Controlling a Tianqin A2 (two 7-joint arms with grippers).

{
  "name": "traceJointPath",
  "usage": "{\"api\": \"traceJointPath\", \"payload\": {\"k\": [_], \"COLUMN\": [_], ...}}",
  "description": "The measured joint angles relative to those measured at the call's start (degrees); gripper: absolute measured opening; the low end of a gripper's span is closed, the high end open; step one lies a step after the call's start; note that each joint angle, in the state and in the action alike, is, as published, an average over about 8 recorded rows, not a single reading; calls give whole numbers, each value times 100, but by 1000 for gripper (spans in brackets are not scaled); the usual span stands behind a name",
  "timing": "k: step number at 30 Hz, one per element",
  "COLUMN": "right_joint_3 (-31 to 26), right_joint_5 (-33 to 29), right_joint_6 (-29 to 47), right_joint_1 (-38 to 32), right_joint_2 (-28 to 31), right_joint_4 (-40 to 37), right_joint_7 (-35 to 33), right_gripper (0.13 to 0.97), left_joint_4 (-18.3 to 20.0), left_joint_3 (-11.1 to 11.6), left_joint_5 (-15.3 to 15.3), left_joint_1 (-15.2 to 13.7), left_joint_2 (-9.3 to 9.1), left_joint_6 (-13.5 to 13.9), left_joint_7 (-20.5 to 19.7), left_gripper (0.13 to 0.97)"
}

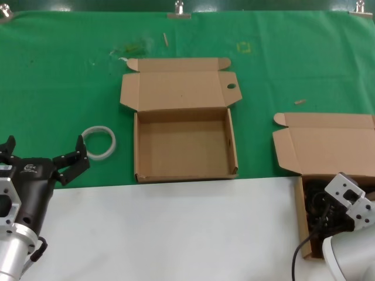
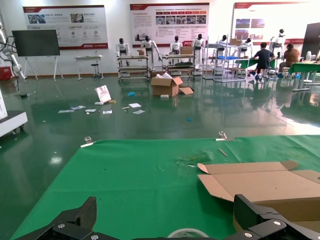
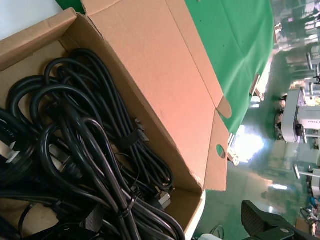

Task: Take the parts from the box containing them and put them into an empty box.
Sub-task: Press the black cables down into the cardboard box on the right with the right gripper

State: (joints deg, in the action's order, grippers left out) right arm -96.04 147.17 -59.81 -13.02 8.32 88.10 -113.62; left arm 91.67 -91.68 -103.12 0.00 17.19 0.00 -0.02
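Near the middle of the green cloth point(image 1: 58, 76), the empty box point(image 1: 184, 146) is seen with its lid folded flat away from the robot and a round hole in the lid's right-hand flap. Its four low walls stand upright, and its front wall lies just at the line where the cloth meets the white table surface point(image 1: 170, 228). Green cloth is left bare on both sides of it. A white translucent ring point(image 1: 98, 143) rests on the cloth to its left, apart from the box wall.

Low at the left edge of the head view, the left gripper point(image 1: 47, 157) is held over the boundary of cloth and white surface, its black fingers spread wide; the ring lies just beyond its right-hand fingertip. In the left wrist view the same two fingers point(image 2: 75, 222) are seen parted, with cloth between them.

At the far right, the box containing the parts point(image 1: 328, 152) overhangs the cloth's near edge, its lid tilted back. The black power cords point(image 3: 85, 150) are piled in loose coils inside, reaching up to the wall under the lid hinge. The right gripper point(image 1: 345, 196) is positioned over this box; its fingers are parted wide.
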Motion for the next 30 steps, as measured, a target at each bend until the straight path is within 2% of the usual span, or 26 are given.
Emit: {"api": "traceJointPath", "payload": {"k": [7,16,24,25,30], "right_joint_3": [27,39,47,45,17], "right_joint_5": [10,-44,-78,-79,-81], "right_joint_6": [163,239,251,251,250], "right_joint_1": [-78,-62,26,37,80], "right_joint_2": [-10,-62,-75,-75,-75], "right_joint_4": [-204,-279,-241,-236,-219], "right_joint_7": [-23,17,93,103,141], "right_gripper": [942,852,696,696,562], "left_joint_4": [0,0,0,0,0], "left_joint_3": [0,0,0,0,0], "left_joint_5": [0,0,0,0,0], "left_joint_1": [0,0,0,0,0], "left_joint_2": [0,0,0,0,0], "left_joint_6": [0,0,0,0,0], "left_joint_7": [1,1,1,1,1], "left_gripper": [966,966,966,966,966]}}
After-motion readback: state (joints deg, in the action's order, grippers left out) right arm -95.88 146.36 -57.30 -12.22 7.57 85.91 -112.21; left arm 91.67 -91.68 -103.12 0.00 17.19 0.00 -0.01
